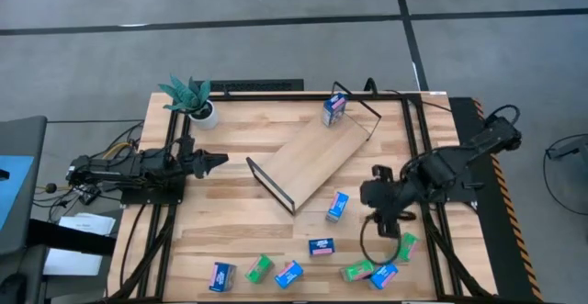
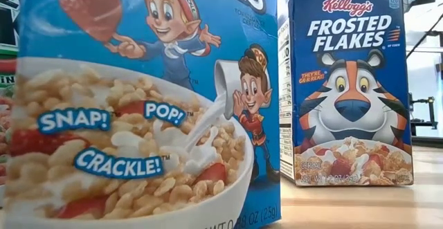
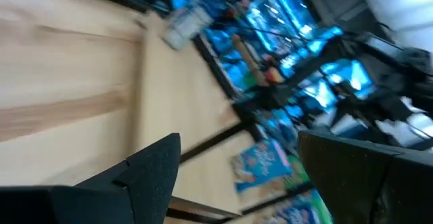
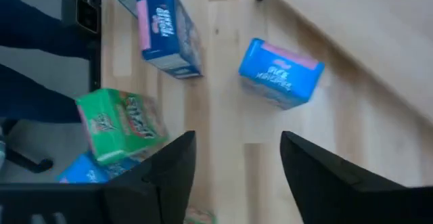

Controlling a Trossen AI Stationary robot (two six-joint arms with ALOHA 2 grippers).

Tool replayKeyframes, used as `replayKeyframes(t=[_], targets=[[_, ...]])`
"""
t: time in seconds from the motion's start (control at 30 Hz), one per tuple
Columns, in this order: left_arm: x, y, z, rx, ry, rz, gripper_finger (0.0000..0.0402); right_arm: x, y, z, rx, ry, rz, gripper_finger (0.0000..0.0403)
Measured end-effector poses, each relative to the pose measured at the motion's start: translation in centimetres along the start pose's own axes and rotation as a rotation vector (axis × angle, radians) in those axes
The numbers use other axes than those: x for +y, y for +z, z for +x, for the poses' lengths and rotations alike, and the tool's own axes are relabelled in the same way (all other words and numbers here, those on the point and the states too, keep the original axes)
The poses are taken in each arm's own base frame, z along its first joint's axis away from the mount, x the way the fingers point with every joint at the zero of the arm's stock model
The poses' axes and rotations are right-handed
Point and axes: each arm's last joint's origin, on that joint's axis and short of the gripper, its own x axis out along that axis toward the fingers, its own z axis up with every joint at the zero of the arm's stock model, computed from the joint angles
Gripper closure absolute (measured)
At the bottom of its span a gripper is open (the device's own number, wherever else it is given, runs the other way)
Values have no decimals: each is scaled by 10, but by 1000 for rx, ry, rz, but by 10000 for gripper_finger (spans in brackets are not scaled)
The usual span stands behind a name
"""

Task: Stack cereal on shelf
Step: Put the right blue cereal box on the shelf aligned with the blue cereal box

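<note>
The shelf [image 1: 312, 162] lies slantwise mid-table, and one blue cereal box [image 1: 333, 109] stands on its far end. Several more blue and green boxes lie scattered along the near side, among them a blue one [image 1: 337, 206] and a green one [image 1: 405, 246]. My right gripper [image 1: 386, 214] hovers open above the table right of the shelf. Its wrist view shows two blue boxes [image 4: 281, 73] [image 4: 169, 33] and a green box [image 4: 122, 124] ahead of the open fingers [image 4: 237, 163]. My left gripper [image 1: 220, 160] [image 3: 240, 163] is open at the table's left, pointing toward the shelf.
A potted plant [image 1: 193, 97] stands at the far left corner. Black frame rails [image 1: 418, 148] run along the table's sides. In the low view two blue cereal boxes [image 2: 138, 104] [image 2: 349, 84] stand close to the camera and hide most of the table.
</note>
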Motion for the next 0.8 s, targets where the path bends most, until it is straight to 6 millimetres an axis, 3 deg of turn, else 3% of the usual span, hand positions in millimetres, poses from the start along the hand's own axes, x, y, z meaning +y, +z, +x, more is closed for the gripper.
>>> replayKeyframes(t=[0.13, 0.33, 0.53, 0.8], targets=[[-8, 3, -1, 23, -109, -15, 114, 20, 8, 19, -31, 45, -4, 131], [-12, 4, -1, 51, -180, 0, 109, 45, 24, 54, -105, 111, -109, 126], [-13, 2, -1, 94, -213, 45, 109, 49, 38, 87, -120, 113, -58, 111], [-14, -1, -2, 183, -271, 90, 109, 49, 56, 122, -164, 133, -22, 40]])
